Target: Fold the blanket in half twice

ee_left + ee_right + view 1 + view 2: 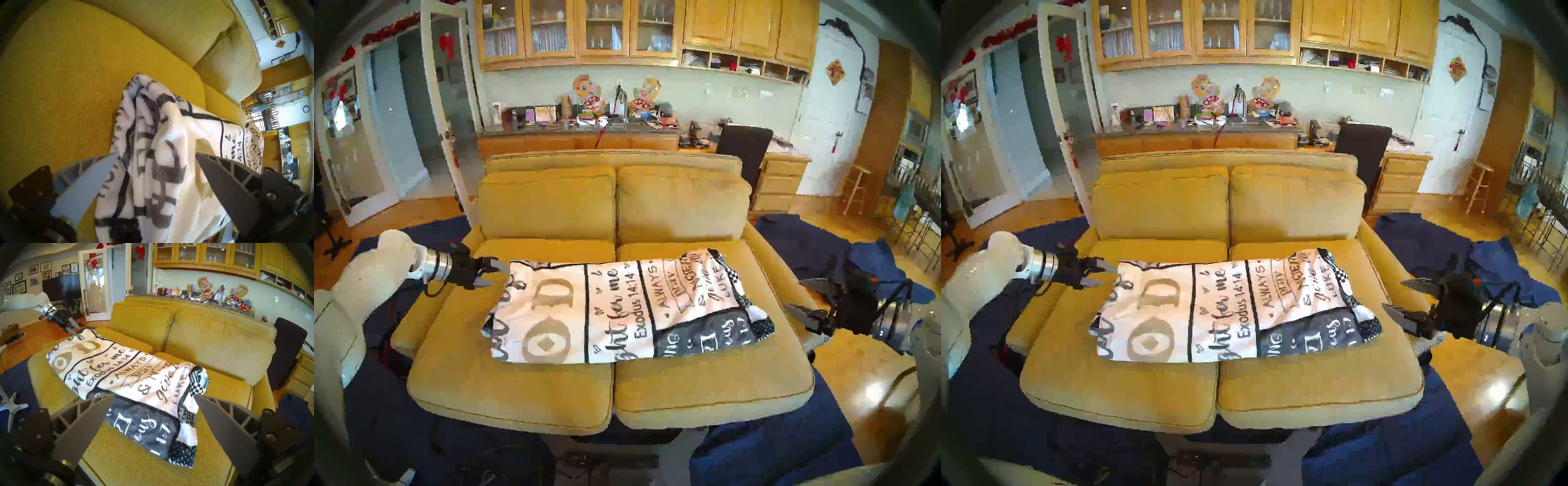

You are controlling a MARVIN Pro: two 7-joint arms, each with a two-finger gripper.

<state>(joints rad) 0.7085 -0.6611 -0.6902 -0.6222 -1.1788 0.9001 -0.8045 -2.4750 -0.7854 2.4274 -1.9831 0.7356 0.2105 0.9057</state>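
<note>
Left gripper [493,275] gapes empty at the folded blanket's far-left corner.
White fleece blanket with black and tan lettering [619,312] lies folded across the mustard fabric sofa [704,390]; right gripper [797,295] waits spread, just beside it. Folding looks finished; only tidying corners likely remains.

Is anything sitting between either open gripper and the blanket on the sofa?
Nothing visible does. The left gripper is open at the blanket's left end; the right gripper is open, apart from its right end, with only bare sofa cushion between.
</note>
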